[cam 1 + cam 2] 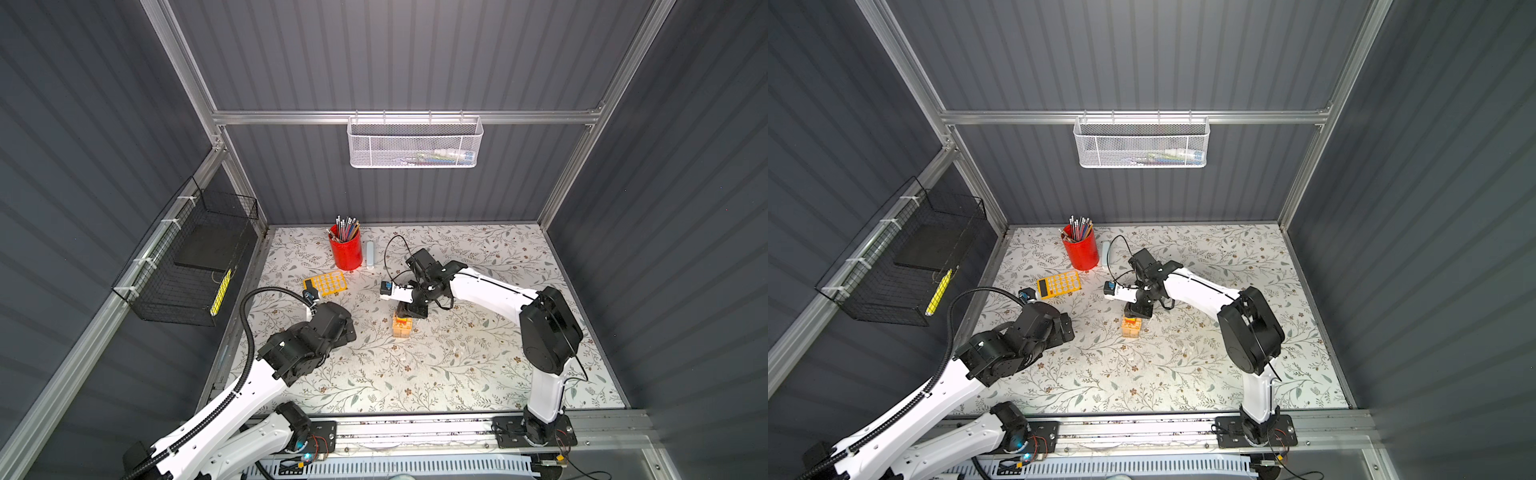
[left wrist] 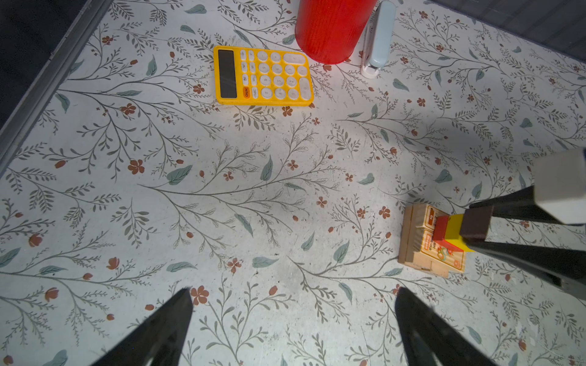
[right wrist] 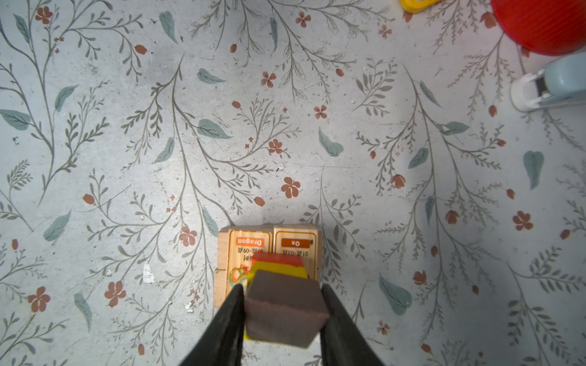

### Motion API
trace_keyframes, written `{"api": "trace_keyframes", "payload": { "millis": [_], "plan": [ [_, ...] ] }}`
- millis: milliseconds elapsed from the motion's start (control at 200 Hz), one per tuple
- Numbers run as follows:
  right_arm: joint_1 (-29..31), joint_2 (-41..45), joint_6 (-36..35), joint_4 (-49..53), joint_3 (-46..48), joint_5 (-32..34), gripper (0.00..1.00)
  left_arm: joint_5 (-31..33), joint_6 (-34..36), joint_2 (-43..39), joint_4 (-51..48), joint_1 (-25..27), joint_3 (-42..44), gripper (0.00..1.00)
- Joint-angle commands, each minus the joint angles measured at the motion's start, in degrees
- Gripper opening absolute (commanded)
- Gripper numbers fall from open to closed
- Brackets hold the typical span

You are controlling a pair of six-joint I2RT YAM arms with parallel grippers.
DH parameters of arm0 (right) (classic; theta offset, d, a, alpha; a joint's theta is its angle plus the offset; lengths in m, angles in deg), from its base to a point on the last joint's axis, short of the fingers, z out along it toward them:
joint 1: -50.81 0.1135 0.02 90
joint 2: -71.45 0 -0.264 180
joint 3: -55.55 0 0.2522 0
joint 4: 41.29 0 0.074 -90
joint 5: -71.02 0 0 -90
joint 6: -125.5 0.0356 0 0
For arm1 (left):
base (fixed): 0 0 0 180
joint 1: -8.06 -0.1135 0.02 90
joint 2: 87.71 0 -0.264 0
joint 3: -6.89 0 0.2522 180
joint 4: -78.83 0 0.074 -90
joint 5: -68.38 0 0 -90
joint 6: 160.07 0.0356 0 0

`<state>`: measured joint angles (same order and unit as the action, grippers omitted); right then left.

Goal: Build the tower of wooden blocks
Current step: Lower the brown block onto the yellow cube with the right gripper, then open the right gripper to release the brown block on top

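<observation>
The right gripper [image 3: 282,290] clamps the dark brown block [image 3: 285,312] over the wood block tower [image 3: 295,242]; left gripper [image 2: 293,290] jaws spread, holding nothing

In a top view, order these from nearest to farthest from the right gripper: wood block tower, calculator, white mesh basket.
1. wood block tower, just beneath the right gripper.
2. calculator, farther off to the left.
3. white mesh basket, hanging high at the back.

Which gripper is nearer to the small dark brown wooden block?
Right. The right gripper grips the dark brown block from both sides; the left gripper hangs open, well apart.
</observation>
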<state>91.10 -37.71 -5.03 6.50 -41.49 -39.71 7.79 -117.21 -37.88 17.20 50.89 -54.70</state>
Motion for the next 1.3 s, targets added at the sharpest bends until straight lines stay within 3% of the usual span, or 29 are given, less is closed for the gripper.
{"api": "trace_keyframes", "payload": {
  "millis": [0, 470, 785, 1101, 1296],
  "plan": [
    [0.2, 2.8, 0.0, 0.0, 0.9, -1.5, 0.39, 0.9, -0.3, -0.8, -1.4, 0.2, 0.0, 0.99],
    [-0.1, 3.3, 0.0, -0.7, 1.9, -1.9, 0.33, 0.9, -0.8, -1.1, -1.8, 0.3, -0.2, 1.0],
    [-0.3, 5.6, -0.4, -1.4, 3.3, -2.2, 0.34, 0.7, -0.5, -0.5, -1.6, 0.2, -0.6, 1.0],
    [-0.6, 7.8, 1.1, -3.6, 3.9, -3.4, 0.46, 0.7, -0.6, -0.4, -1.6, 0.2, -1.0, 0.99],
    [-0.7, 10.7, 3.0, -6.2, 5.3, -3.0, 0.47, 0.6, -0.5, -0.2, -1.7, 0.3, -1.4, 1.0]
  ]
}}
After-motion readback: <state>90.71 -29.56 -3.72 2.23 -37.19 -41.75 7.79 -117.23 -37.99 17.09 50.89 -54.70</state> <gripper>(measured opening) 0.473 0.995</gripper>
